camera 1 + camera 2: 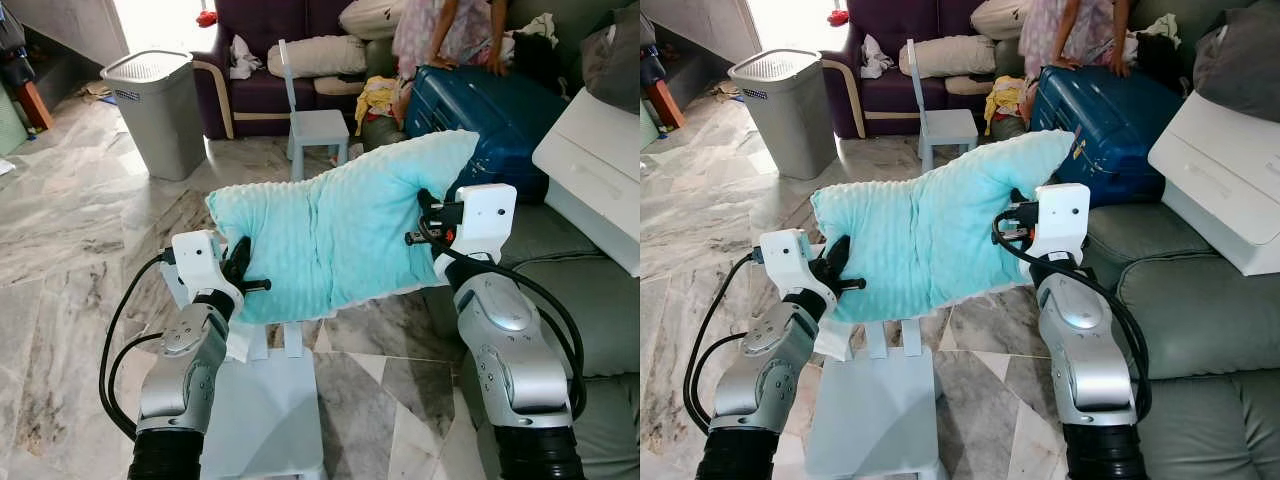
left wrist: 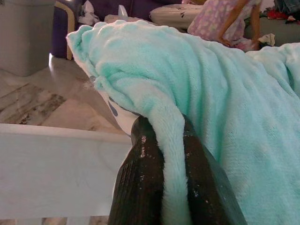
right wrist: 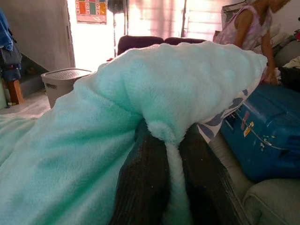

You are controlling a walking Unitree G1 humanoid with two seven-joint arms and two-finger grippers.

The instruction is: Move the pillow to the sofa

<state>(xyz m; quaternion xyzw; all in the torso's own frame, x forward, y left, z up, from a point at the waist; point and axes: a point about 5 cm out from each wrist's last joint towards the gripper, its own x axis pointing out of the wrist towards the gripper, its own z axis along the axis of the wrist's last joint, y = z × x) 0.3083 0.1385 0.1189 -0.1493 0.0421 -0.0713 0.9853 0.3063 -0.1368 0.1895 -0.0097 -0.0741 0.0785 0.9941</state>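
Note:
A fluffy mint-green pillow (image 1: 340, 235) hangs in the air between my two arms, above a small pale blue chair (image 1: 265, 400). My left gripper (image 1: 240, 268) is shut on the pillow's lower left edge; in the left wrist view its black fingers (image 2: 140, 187) pinch a fold of the fabric. My right gripper (image 1: 428, 232) is shut on the pillow's right edge, its fingers (image 3: 145, 187) clamping a fold. The grey-green sofa (image 1: 585, 300) lies to my right, its seat cushion just beyond the right arm.
A blue suitcase (image 1: 490, 110) stands behind the pillow by the sofa. A white box (image 1: 600, 175) rests on the sofa. A grey laundry bin (image 1: 160, 110) stands at far left, a second small chair (image 1: 315, 125) and a purple armchair (image 1: 260, 60) behind. A person (image 1: 450, 30) bends over at the back.

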